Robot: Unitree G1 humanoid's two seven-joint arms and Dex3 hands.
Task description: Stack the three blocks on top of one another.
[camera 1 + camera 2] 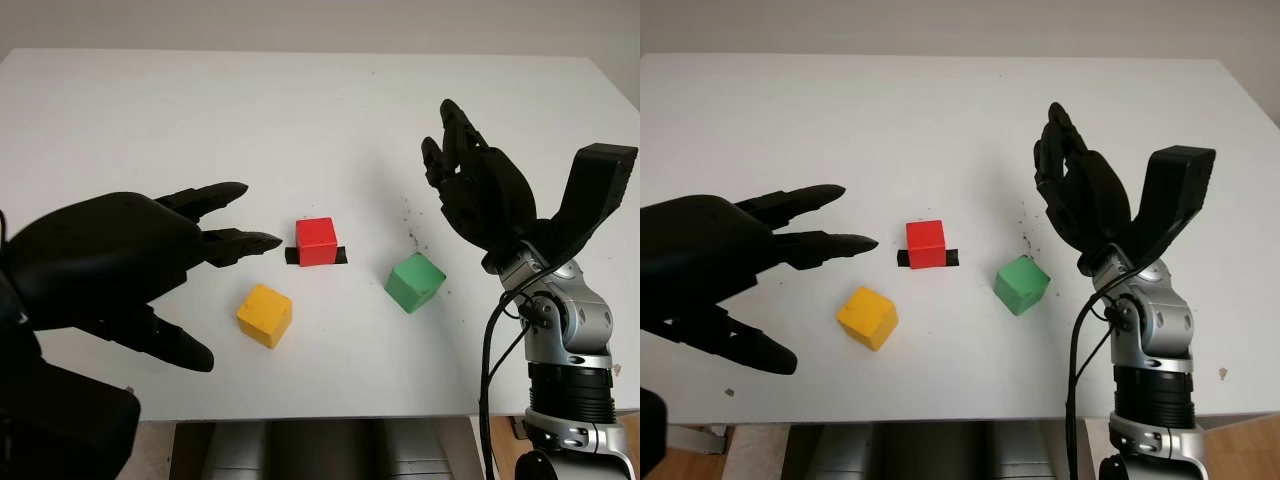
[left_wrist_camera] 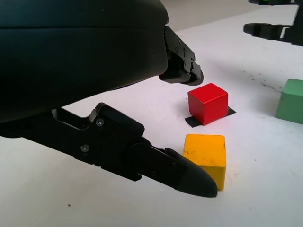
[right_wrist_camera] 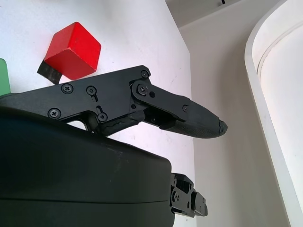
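1. The left robot hand (image 1: 150,265) is hovering above the bench (image 1: 200,120), to the left of the red block (image 1: 317,241) and just beside the yellow block (image 1: 264,314). It is holding nothing, and its fingers are reaching out toward the blocks.
2. The yellow block is sitting on the bench in front and to the left of the red block, apart from it. It is turned so one vertical edge faces the robot. Being a cube, it has no long axis to favour.
3. The red block is standing on a strip of black tape (image 1: 343,255), nearly square to the bench's front edge; this looks like the base of the stack.
4. The green block (image 1: 414,281) is lying to the right of the red block and slightly nearer the robot, rotated like the yellow one, also untouched.
5. The right robot hand (image 1: 480,190) is raised to the right of the red block, beyond the green block, empty and open.
6. Nothing is stacked yet. The step in hand appears to be the left robot hand taking the yellow block. To do it well, the fingers should close on two opposite flat faces, not its corners, so the wrist needs turning to match the block's rotation; then lift straight up before carrying it over the red block.
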